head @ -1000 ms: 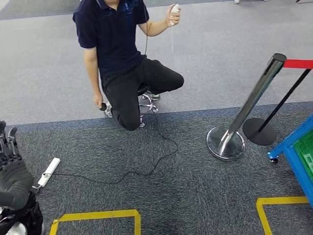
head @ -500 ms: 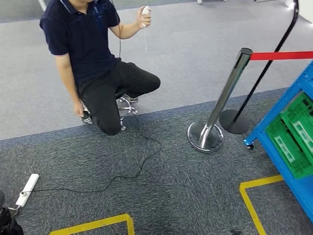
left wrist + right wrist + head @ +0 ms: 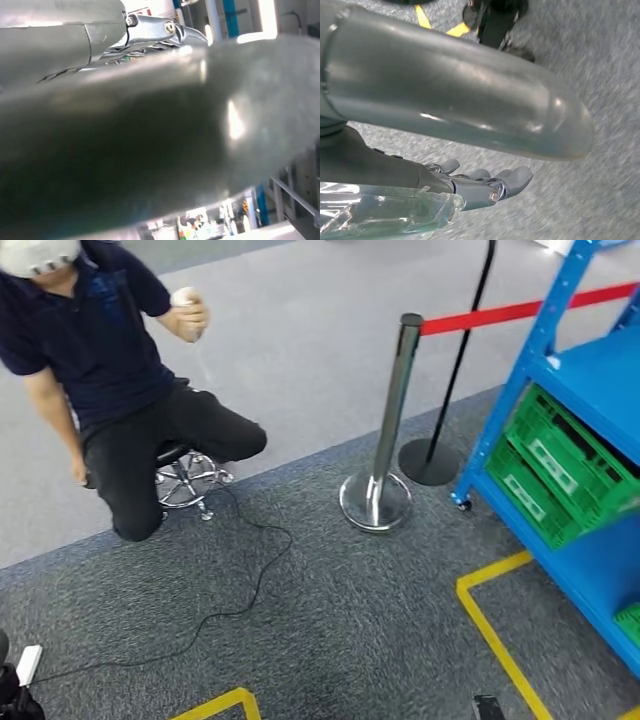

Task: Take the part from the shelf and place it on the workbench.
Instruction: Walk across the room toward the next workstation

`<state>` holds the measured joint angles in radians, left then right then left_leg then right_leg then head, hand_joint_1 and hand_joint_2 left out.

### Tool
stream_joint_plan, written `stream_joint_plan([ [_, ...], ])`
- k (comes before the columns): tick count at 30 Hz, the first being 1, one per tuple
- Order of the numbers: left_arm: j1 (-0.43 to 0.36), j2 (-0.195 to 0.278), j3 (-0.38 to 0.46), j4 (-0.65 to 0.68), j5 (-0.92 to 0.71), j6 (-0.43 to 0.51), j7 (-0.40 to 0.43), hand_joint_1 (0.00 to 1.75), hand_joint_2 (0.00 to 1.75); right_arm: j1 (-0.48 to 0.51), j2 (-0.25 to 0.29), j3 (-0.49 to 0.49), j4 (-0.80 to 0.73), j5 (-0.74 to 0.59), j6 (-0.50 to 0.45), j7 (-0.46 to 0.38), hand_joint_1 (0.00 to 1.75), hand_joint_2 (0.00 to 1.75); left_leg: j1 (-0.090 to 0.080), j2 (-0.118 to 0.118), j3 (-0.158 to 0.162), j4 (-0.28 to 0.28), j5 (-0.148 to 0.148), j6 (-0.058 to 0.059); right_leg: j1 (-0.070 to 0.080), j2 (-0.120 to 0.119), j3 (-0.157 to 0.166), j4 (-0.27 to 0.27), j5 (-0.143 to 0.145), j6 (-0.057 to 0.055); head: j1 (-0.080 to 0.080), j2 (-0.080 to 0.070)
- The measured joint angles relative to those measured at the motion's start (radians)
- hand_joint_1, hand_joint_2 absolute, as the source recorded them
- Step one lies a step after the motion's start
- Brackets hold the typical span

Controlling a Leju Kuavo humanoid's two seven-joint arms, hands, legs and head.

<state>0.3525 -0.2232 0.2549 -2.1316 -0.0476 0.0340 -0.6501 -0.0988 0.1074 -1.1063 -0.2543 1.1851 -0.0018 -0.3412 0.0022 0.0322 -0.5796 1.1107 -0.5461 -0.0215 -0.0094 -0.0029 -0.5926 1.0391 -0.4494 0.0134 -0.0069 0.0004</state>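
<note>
**Shelf swings into view, hands hanging empty**

The blue shelf (image 3: 545,350) sits at the right edge of the head view, with green crates (image 3: 558,465) stacked on its lower level, two plainly countable and the corner of a third low on the right. Which of them holds the part cannot be told from here; no part is visible as such. The right hand (image 3: 486,185) hangs over the carpet, fingers stretched out and apart, nothing in them. The left hand (image 3: 158,30) is a blur behind its own thumb, so whether it is spread or closed cannot be told.

Hazards, by judgement: one chrome post (image 3: 389,420) with one red belt (image 3: 521,308) stands just left of the shelf, and an arm swinging wide could clip it. One black cable (image 3: 249,590) snakes across the carpet from one seated person (image 3: 113,390) at upper left; a foot could snag it. Two yellow floor markings (image 3: 490,625) show.
</note>
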Motion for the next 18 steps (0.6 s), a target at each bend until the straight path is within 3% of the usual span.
stream_joint_plan([
  [2,0.0,0.001,0.0,0.0,0.0,0.001,0.001,0.0,0.0,0.0,0.0,0.0,0.0,-0.001,0.0,0.001,0.0,0.0,-0.001,-0.021,-0.066,0.132,-0.053,0.003,0.001,0.03,-0.004,-0.001,0.003,-0.005,-0.002,0.0],
  [3,0.0,0.002,0.0,0.0,0.0,0.002,0.001,0.0,0.0,0.002,0.0,0.0,0.001,-0.002,0.0,0.004,0.0,0.0,-0.002,-0.024,-0.087,0.166,-0.054,0.006,0.003,0.045,-0.005,-0.001,0.004,-0.006,-0.002,0.0],
  [4,0.0,0.003,0.0,0.001,0.0,0.003,0.001,0.0,0.0,0.005,0.0,0.0,0.002,-0.003,-0.001,0.01,0.0,0.0,-0.003,-0.027,-0.091,0.164,-0.036,0.011,0.003,0.061,-0.005,-0.001,0.004,-0.007,-0.002,0.0],
  [6,0.0,0.006,0.0,0.001,-0.003,0.007,0.005,0.0,0.0,0.013,0.0,-0.001,0.004,-0.007,-0.005,0.036,0.0,0.0,-0.004,-0.051,-0.053,0.068,0.036,0.023,0.002,0.089,-0.004,-0.001,0.006,-0.005,-0.002,0.0],
  [7,-0.001,0.008,0.0,0.001,-0.008,0.009,0.01,0.0,0.0,0.018,0.0,-0.002,0.006,-0.01,-0.009,0.054,0.0,0.0,-0.005,-0.079,-0.025,0.002,0.068,0.029,0.003,0.102,-0.006,0.001,0.007,-0.002,-0.002,0.0],
  [9,-0.003,0.013,-0.005,0.001,-0.023,0.012,0.02,0.0,0.0,0.028,0.001,-0.006,0.008,-0.017,-0.016,0.091,0.0,0.0,-0.004,-0.119,0.012,-0.087,0.094,0.029,0.001,0.124,-0.015,0.003,0.011,0.006,-0.002,0.0],
  [10,-0.007,0.017,-0.011,0.001,-0.031,0.013,0.023,0.0,0.0,0.034,0.002,-0.01,0.009,-0.021,-0.018,0.106,0.0,0.0,-0.005,-0.124,0.018,-0.104,0.094,0.027,0.0,0.136,-0.019,0.001,0.014,0.013,-0.002,0.0],
  [11,-0.013,0.022,-0.019,0.002,-0.038,0.013,0.027,0.0,0.0,0.041,0.002,-0.015,0.009,-0.026,-0.019,0.114,0.0,0.0,-0.004,-0.113,0.02,-0.112,0.094,0.026,-0.003,0.146,-0.025,-0.002,0.017,0.019,-0.002,0.0],
  [12,-0.02,0.026,-0.029,0.003,-0.042,0.015,0.032,0.0,0.0,0.048,0.004,-0.021,0.009,-0.032,-0.019,0.119,0.0,0.0,-0.004,-0.102,0.022,-0.117,0.098,0.029,-0.004,0.139,-0.031,-0.001,0.017,0.024,-0.001,0.0],
  [14,-0.036,0.032,-0.054,0.006,-0.043,0.018,0.045,0.0,0.0,0.057,0.008,-0.033,0.009,-0.047,-0.019,0.115,0.0,0.0,-0.002,-0.075,0.026,-0.128,0.104,0.039,0.0,0.086,-0.057,0.042,-0.012,0.031,0.002,0.0],
  [16,-0.047,0.035,-0.079,0.014,-0.04,0.023,0.06,0.0,0.0,0.056,0.015,-0.044,0.009,-0.062,-0.017,0.1,0.0,0.0,-0.004,-0.044,0.026,-0.13,0.104,0.045,0.002,0.029,-0.111,0.159,-0.077,0.036,0.004,0.0],
  [18,-0.057,0.043,-0.106,0.029,-0.041,0.032,0.07,0.0,0.0,0.055,0.022,-0.056,0.009,-0.075,-0.012,0.084,0.0,0.0,-0.005,-0.012,0.026,-0.13,0.103,0.046,0.001,0.014,-0.153,0.261,-0.116,0.043,0.004,0.0],
])
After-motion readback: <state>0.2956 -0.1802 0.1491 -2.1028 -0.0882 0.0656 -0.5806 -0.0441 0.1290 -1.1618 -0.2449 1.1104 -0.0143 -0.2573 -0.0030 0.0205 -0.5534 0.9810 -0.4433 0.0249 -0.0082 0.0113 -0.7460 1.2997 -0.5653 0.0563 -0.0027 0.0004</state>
